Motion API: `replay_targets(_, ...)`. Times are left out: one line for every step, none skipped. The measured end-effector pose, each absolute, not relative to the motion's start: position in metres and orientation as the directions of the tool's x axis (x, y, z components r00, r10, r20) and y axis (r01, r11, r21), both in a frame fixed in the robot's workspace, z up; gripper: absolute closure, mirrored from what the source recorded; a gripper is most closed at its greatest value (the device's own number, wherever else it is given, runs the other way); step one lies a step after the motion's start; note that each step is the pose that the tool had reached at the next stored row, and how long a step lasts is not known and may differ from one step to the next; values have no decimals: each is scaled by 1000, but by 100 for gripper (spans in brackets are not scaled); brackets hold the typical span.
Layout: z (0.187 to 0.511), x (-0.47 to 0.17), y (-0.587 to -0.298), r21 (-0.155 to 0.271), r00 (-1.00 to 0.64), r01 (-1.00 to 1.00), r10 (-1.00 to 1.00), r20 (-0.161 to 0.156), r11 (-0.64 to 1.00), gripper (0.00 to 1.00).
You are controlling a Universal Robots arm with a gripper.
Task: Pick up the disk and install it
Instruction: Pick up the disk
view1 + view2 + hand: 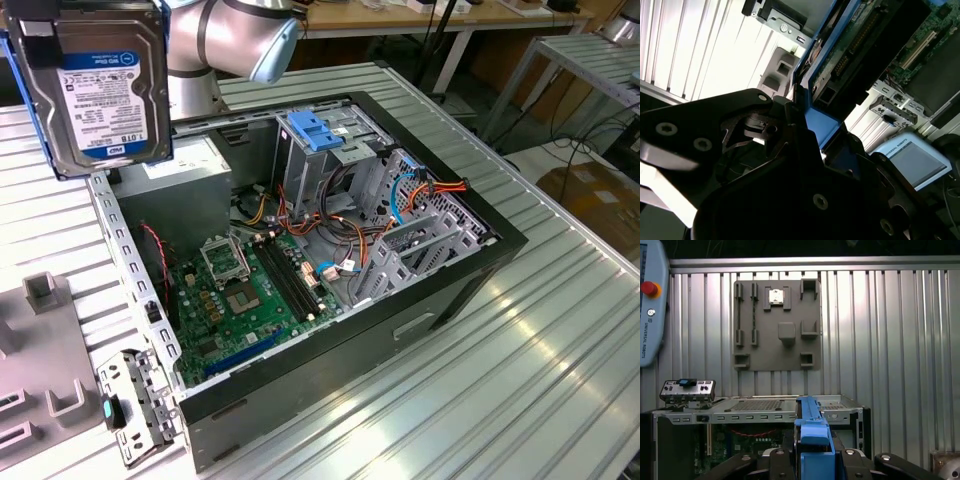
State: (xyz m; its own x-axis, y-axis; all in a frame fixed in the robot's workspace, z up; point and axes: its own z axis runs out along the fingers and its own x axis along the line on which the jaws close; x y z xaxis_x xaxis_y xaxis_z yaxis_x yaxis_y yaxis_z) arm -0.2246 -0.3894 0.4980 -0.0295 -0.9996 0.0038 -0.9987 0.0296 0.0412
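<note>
Blue-railed disk (100,85), one, clenched in end effector (812,454), one open computer case (330,375) below.

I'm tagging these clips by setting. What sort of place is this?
Probably a robotics lab workbench: the gripper holds the disk near an open computer case on a ribbed metal table.
</note>
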Motion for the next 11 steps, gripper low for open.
replay_targets(498,-222,-389,41,-29,-999,-1000,4,30,63)
replay_targets(498,-220,-389,41,-29,-999,-1000,4,30,63)
replay_targets(498,-218,-389,41,-29,-999,-1000,4,30,63)
replay_targets(498,-216,-389,41,-29,-999,-1000,4,30,63)
replay_targets(498,-214,-389,41,-29,-999,-1000,4,30,63)
replay_targets(498,-213,-390,41,-29,-999,-1000,4,30,63)
replay_targets(498,-212,-390,41,-29,-999,-1000,4,30,63)
replay_targets(497,-211,-391,41,-29,-999,-1000,4,30,63)
replay_targets(497,-210,-393,41,-30,-999,-1000,4,30,63)
replay_targets(497,-209,-393,41,-30,-999,-1000,4,30,63)
replay_targets(497,-208,-394,41,-29,-999,-1000,4,30,63)
